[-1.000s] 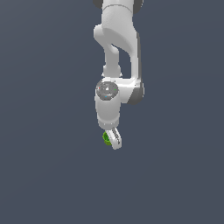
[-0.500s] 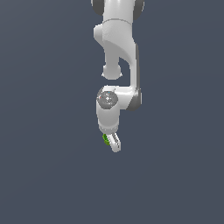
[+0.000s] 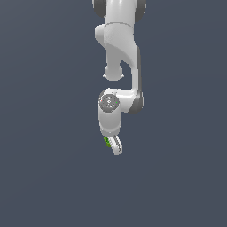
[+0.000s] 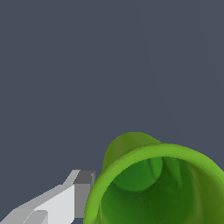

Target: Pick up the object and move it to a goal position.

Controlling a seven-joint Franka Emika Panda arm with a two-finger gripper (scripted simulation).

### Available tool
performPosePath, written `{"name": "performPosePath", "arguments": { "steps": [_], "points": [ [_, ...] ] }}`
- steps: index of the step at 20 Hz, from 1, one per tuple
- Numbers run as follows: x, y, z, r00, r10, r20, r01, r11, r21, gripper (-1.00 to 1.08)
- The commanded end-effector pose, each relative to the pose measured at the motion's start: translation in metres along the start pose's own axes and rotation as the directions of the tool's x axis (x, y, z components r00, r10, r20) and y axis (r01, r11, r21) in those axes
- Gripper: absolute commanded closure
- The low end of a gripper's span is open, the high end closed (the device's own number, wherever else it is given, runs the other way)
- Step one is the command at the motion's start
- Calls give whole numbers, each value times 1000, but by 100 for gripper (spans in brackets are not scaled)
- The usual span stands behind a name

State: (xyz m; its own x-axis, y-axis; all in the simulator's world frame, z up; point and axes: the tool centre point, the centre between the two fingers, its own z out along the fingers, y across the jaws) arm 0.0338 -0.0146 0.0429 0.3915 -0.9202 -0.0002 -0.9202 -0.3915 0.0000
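The object is a small bright green cup. In the exterior view only a sliver of the object (image 3: 107, 141) shows, tucked against the white fingers (image 3: 117, 146) below the arm's wrist. My gripper (image 3: 113, 145) is down around it, and it still stands on the ground. The lower right of the wrist view is filled by the object (image 4: 157, 183), its hollow mouth and wider rim facing the camera, with one white finger and its grey pad (image 4: 83, 192) at the cup's side. The other finger is hidden behind the cup.
A plain dark grey-blue ground (image 3: 44, 177) lies all around. The white arm (image 3: 119, 48) reaches down from the upper edge of the exterior view. No goal marker shows.
The arm has stretched downward in the exterior view, and the gripper has moved lower, while the green cup has stayed in place. The cup has not been lifted yet.
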Motion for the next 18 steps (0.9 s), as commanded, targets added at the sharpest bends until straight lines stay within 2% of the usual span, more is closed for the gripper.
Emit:
{"name": "performPosePath", "arguments": {
  "steps": [1,10,14,18],
  "points": [
    [0,0,0,1000,0,0,0,1000,0,108],
    [4,-3,-11,1000,3,-6,-3,1000,13,108],
    [15,-9,-38,1000,12,-19,-12,999,39,108],
    [31,-17,-80,999,28,-41,-24,996,83,108]
  ]
}}
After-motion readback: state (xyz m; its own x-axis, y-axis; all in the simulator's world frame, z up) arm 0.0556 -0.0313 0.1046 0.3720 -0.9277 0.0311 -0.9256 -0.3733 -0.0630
